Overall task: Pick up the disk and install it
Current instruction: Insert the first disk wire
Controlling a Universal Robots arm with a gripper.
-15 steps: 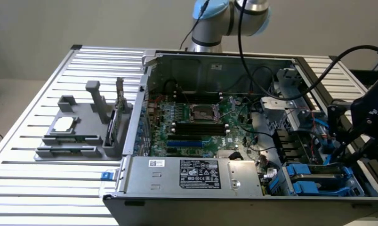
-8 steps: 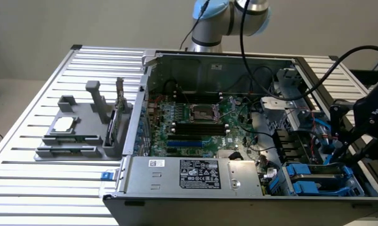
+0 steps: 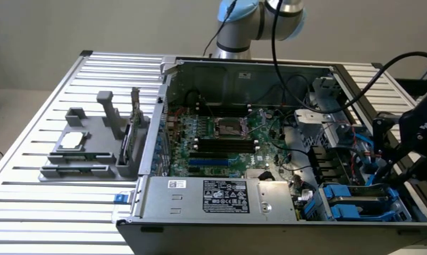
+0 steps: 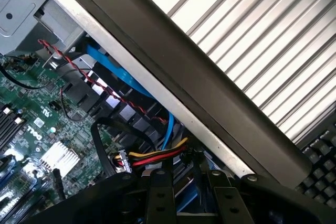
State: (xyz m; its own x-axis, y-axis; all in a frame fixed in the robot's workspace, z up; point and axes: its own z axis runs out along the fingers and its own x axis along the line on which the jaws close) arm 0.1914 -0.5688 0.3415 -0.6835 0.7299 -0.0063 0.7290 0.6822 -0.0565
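The disk [image 3: 358, 203], grey with a blue plastic carrier, lies low in the drive bay at the near corner of the open computer case [image 3: 270, 234], on the exterior view's right. My black gripper [image 3: 378, 181] reaches down over its far edge from the right. In the wrist view the two dark fingers [image 4: 160, 198] stand on either side of a blue strip of the disk [image 4: 182, 195], so the gripper [image 4: 193, 203] is shut on it. Most of the disk is hidden under the gripper there.
A grey fixture [image 3: 85, 159] on the slatted table [image 3: 28, 212] holds a small silver chip [image 3: 72, 139] and an upright card [image 3: 136, 114]. Motherboard [image 3: 220, 138], power supply [image 3: 220, 197], red-yellow cables [image 4: 157, 156], a blue cable [image 4: 113, 72] and the case wall [image 4: 199, 93] crowd the bay. A keyboard [image 4: 321, 153] lies beyond.
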